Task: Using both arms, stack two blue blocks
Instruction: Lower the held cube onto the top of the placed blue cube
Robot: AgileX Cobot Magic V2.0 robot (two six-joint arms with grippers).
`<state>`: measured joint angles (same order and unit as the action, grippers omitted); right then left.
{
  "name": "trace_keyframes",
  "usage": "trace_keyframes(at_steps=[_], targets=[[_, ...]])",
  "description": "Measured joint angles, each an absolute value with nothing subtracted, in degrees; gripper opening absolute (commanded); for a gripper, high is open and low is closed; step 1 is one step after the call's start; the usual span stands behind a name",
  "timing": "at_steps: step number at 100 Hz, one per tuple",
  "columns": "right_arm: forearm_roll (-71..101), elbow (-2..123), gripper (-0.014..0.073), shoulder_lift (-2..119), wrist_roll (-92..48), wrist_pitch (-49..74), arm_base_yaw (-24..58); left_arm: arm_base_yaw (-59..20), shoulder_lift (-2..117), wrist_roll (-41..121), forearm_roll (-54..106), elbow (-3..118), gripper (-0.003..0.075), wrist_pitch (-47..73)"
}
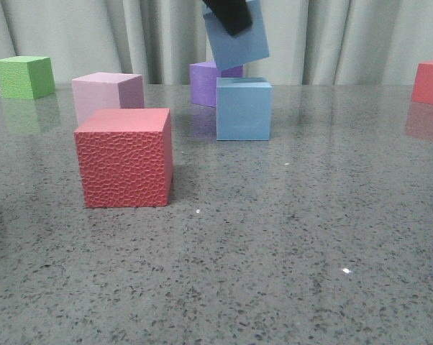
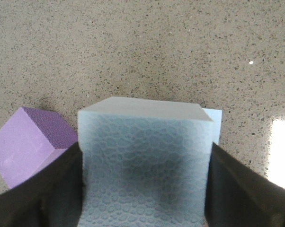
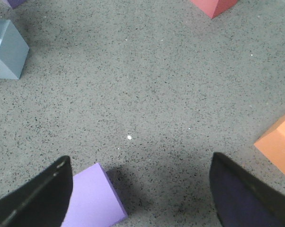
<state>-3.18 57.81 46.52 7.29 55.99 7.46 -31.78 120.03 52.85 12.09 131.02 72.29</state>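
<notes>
My left gripper (image 1: 229, 14) is shut on one blue block (image 1: 238, 42) and holds it tilted in the air, just above the second blue block (image 1: 243, 108), which stands on the table. In the left wrist view the held block (image 2: 145, 165) fills the space between the dark fingers (image 2: 36, 194), and a corner of the lower block (image 2: 214, 121) peeks out behind it. My right gripper (image 3: 140, 198) is open and empty, high over the table, with a purple cube (image 3: 93, 201) by one finger. The standing blue block (image 3: 5, 49) lies far from it.
A large red cube (image 1: 124, 157) stands front left, with a pale pink cube (image 1: 107, 93) behind it and a green cube (image 1: 24, 76) far left. A purple cube (image 1: 206, 83) sits behind the blue blocks. Another red cube (image 1: 430, 83) is far right. An orange cube (image 3: 280, 144) lies near my right gripper.
</notes>
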Motion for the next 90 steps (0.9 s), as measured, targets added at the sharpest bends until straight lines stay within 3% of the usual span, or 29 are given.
trace_keyframes(at_steps=[90], targets=[[-3.18, 57.81, 0.0592, 46.52, 7.29, 55.99, 7.46, -31.78, 120.12, 53.34, 12.65, 127.91, 0.0337, 71.91]])
